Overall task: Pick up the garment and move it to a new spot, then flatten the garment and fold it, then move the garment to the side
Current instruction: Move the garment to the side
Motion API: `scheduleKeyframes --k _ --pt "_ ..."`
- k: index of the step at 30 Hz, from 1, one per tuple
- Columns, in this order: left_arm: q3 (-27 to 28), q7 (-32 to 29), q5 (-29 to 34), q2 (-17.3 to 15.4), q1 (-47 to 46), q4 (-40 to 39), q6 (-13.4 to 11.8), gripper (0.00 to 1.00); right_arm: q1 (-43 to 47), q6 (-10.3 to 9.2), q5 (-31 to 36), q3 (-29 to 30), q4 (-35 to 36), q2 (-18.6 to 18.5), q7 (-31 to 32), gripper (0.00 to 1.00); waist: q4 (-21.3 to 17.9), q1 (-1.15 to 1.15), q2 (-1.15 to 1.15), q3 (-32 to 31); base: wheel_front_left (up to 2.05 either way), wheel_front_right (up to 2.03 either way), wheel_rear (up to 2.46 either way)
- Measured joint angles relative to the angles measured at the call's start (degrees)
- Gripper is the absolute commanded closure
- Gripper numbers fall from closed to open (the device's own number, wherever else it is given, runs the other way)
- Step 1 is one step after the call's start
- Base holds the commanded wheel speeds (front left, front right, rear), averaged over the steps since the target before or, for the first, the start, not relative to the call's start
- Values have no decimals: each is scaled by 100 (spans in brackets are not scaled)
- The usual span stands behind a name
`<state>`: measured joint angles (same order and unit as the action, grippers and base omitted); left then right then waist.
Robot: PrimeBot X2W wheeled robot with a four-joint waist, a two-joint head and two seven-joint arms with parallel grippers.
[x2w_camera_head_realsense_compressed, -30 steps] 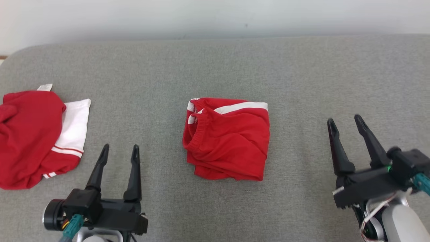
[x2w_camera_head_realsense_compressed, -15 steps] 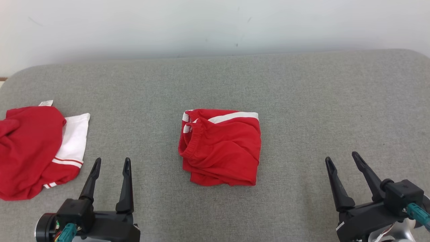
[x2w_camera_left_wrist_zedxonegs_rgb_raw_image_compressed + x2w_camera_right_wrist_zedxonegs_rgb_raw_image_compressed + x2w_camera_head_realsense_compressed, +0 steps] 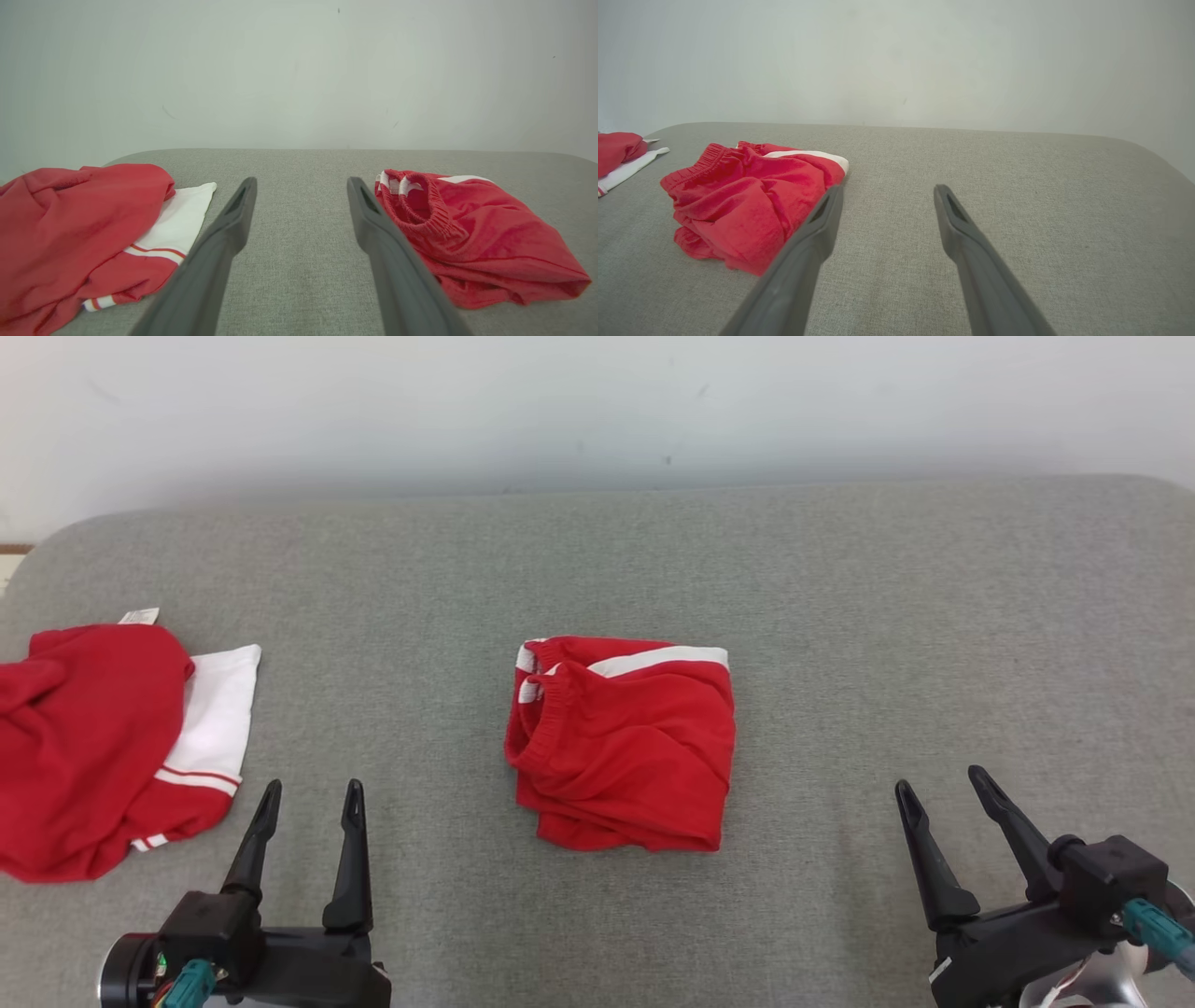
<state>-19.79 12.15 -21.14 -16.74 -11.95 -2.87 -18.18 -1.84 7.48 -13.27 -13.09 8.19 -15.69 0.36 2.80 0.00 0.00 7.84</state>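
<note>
A red garment [image 3: 625,747] with white stripes and an elastic waistband lies folded into a rough square in the middle of the grey cushioned surface [image 3: 840,616]. It also shows in the left wrist view [image 3: 476,233] and the right wrist view [image 3: 742,200]. My left gripper [image 3: 314,788] is open at the near left, its fingers [image 3: 224,242] over bare fabric to the left of the garment. My right gripper [image 3: 939,780] is open at the near right, well clear of the garment, with nothing between its fingers [image 3: 971,252].
A second red and white garment [image 3: 84,737] lies crumpled at the far left edge of the surface, just beyond and left of my left gripper [image 3: 302,182]. A pale wall [image 3: 597,401] runs behind the surface. Bare grey fabric stretches to the right.
The head camera has tilted, so the whole picture has shifted. My right gripper has drawn back toward the near edge, and the left one slightly. Both garments lie as before.
</note>
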Motion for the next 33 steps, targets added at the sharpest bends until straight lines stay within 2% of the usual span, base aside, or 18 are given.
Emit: scheduleKeyframes --k 4,9,16,24,30,31,32,33 --pt "-67 4 1 52 -51 -27 20 0 -136 0 -178 -102 -163 -112 321 0 116 0 0 67 0 0 0" --pt "-179 54 1 188 -157 14 59 0 -419 0 -468 -510 -427 -391 877 0 320 0 0 208 0 0 0" --pt "-355 157 3 427 -342 205 188 0 -974 0 -827 -1100 -734 -659 1182 0 641 0 0 491 0 0 0" --pt "-441 229 44 582 -523 388 272 0 -1386 0 -1258 -1591 -1094 -656 1395 0 909 1 1 794 0 0 0" --pt "-437 252 69 619 -621 456 318 0 -1561 0 -1516 -1891 -1172 -600 1477 0 896 1 1 910 0 0 0" --pt "-435 253 70 617 -637 466 332 0 -1579 0 -1555 -1912 -1176 -583 1477 51 877 1 0 918 0 0 0" --pt "-436 254 90 621 -654 477 345 0 -1599 0 -1584 -1919 -1195 -565 1475 80 858 1 1 926 0 0 0" --pt "-437 254 111 626 -675 482 347 0 -1619 0 -1599 -1931 -1206 -556 1474 100 839 1 0 933 0 0 0"
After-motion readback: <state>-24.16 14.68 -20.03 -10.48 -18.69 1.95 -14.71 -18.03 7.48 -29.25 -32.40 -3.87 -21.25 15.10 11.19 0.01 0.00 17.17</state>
